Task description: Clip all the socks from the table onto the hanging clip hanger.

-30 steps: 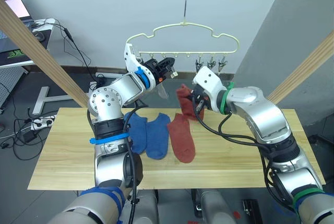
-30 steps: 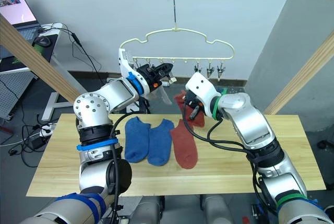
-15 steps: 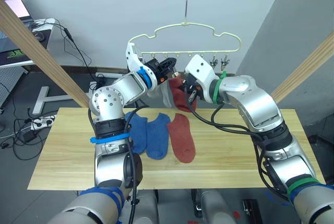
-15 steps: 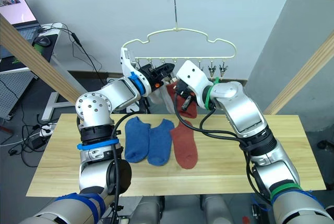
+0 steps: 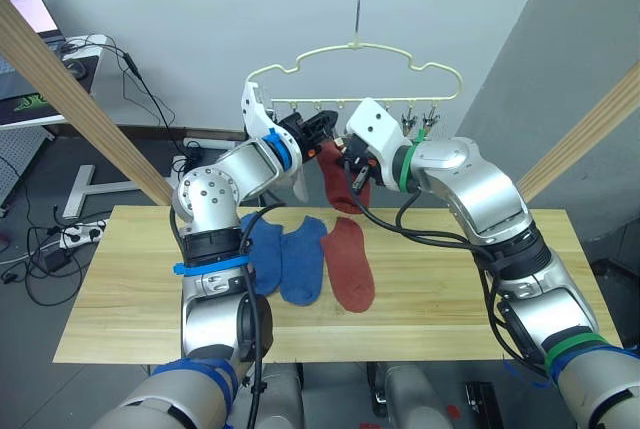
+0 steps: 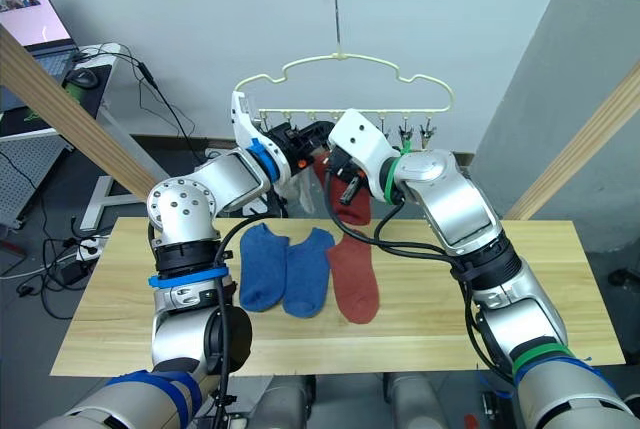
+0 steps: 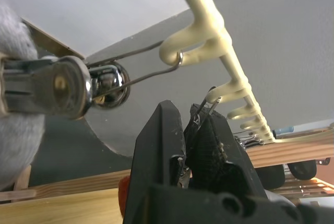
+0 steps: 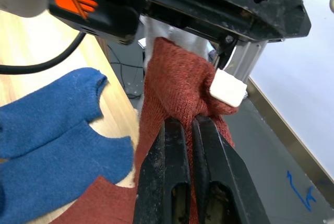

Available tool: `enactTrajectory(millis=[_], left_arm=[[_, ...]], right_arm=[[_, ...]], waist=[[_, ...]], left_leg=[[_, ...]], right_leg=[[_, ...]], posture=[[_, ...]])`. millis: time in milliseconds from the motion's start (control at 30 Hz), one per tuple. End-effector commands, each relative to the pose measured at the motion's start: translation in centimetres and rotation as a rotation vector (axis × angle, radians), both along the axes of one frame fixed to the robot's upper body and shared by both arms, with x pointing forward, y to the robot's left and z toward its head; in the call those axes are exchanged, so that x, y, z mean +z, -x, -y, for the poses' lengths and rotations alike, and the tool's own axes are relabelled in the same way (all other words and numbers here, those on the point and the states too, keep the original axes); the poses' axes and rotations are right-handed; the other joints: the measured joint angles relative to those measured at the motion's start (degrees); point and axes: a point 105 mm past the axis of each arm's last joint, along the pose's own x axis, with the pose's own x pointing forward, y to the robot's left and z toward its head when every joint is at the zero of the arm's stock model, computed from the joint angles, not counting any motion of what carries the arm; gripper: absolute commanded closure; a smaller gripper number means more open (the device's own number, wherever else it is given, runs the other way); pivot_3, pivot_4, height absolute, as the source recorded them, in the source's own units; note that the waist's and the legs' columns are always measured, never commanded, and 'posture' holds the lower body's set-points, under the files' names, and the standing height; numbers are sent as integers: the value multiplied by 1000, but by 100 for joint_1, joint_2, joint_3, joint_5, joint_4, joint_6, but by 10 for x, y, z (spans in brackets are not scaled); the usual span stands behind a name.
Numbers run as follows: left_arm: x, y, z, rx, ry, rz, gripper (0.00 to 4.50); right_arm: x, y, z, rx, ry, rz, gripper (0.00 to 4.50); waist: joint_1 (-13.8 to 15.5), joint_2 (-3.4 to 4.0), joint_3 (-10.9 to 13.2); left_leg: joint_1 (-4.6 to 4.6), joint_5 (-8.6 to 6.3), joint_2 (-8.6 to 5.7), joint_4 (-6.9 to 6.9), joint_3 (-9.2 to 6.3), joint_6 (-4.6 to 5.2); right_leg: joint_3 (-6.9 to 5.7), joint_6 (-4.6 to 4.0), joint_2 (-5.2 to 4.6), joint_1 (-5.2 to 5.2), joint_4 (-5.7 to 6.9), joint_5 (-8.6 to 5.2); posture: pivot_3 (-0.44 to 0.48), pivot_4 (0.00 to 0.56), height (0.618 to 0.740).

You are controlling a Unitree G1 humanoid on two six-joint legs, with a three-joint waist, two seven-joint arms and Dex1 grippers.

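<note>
Table: light wood planks; carries the socks not yet hung.
Clip hanger: pale-yellow wire, hung by its hook from the pole above; row of small metal clips along its lower bar.
Blue socks: two, flat on the table, side by side, touching.
Rust-red sock, lying: flat on the table, just beside the blue pair.
Rust-red sock, held: raised off the table, hanging just under the clips, its top edge beside the left gripper.
Grey sock: already hanging below the hanger's left clips.
Right gripper: fingers pinched tight on the held sock's upper edge.
Left gripper: fingers squeezed on a clip.
Step in hand, judged: feeding the cuff into the clip. Present a single taut edge, push it well between the clip's prongs, and let the clip bite before the right fingers let go.
</note>
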Motion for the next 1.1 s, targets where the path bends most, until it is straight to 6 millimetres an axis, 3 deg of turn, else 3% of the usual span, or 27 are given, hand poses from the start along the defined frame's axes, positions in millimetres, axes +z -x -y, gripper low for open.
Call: enactTrajectory(millis=[33,1100], left_arm=[[7,3,-1,2,-1,36,4296],[6,5,2,-18,-29,77,4296]], right_arm=[[23,0,0,7,-25,82,4479],[23,-1,0,14,-22,82,4500]], waist=[[-1,0,0],[-2,0,0]], left_leg=[[0,0,0,0,0,0],[0,0,0,0,0,-1]], right_leg=[[0,0,0,0,1,0],[0,0,0,-1,1,0]], posture=[[-2,215,740],[3,208,740]])
